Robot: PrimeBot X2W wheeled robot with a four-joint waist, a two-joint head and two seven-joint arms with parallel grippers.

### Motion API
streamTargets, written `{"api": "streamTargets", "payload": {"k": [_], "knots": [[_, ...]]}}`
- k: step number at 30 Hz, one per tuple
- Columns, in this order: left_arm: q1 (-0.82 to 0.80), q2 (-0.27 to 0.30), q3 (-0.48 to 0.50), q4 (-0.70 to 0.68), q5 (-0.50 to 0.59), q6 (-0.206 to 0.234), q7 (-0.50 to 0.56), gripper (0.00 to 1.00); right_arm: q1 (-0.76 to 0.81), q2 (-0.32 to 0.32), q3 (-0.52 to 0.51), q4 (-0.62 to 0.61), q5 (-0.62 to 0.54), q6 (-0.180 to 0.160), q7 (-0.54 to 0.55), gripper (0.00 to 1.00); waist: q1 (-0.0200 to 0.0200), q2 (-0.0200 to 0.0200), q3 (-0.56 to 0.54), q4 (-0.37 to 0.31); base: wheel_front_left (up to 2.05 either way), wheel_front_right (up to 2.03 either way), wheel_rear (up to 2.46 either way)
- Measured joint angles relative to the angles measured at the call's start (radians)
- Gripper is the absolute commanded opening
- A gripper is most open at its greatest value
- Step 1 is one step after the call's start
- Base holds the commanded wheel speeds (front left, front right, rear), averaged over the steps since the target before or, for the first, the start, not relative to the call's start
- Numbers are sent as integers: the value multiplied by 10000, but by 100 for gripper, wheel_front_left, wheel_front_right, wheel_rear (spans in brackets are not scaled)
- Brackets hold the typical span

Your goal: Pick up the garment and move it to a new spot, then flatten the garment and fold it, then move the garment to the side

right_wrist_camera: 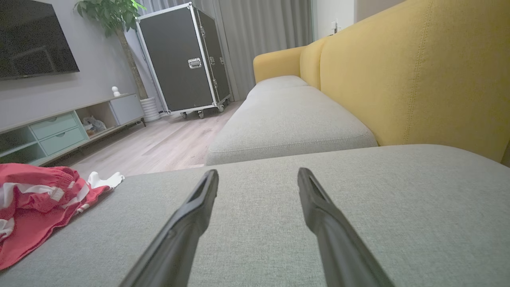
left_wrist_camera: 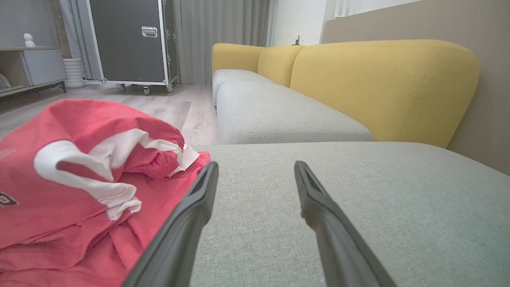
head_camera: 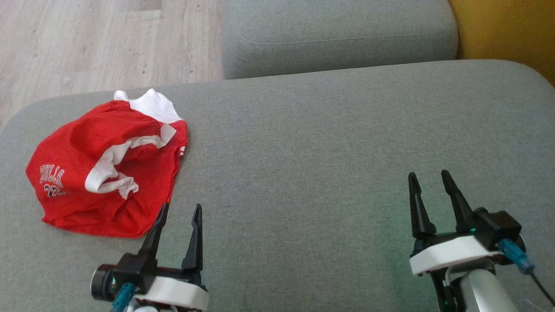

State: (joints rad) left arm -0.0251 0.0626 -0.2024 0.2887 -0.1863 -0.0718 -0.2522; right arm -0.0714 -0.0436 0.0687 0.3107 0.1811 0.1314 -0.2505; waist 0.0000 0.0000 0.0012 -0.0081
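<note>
Grey woven seat cushion in a living room, crumpled red garment on its left part.
Yellow backrests rise behind it and a pale wood floor lies beyond. The garment is red mesh with white trim, bunched just beside the left gripper. The right gripper is well apart from it. Both grippers stand wide open, holding nothing.

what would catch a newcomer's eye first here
The crumpled red jersey with white trim, lying at the left end of the grey sofa cushion. Then the two open grippers: the left gripper at the jersey's near edge, the right gripper over bare cushion. A bright yellow backrest stands at the far right.
</note>
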Motion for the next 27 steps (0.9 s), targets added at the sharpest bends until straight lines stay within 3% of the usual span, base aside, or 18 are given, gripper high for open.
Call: {"api": "streamTargets", "payload": {"k": [16,27], "knots": [[-20,-109,368,430,201,113,0,100,-12,0,176,198,-259,0,0,100,0,0,-13,14,0,0,0],[52,-121,623,472,222,280,0,100,2,-4,523,163,-370,0,0,100,0,0,-206,906,0,0,0]]}}
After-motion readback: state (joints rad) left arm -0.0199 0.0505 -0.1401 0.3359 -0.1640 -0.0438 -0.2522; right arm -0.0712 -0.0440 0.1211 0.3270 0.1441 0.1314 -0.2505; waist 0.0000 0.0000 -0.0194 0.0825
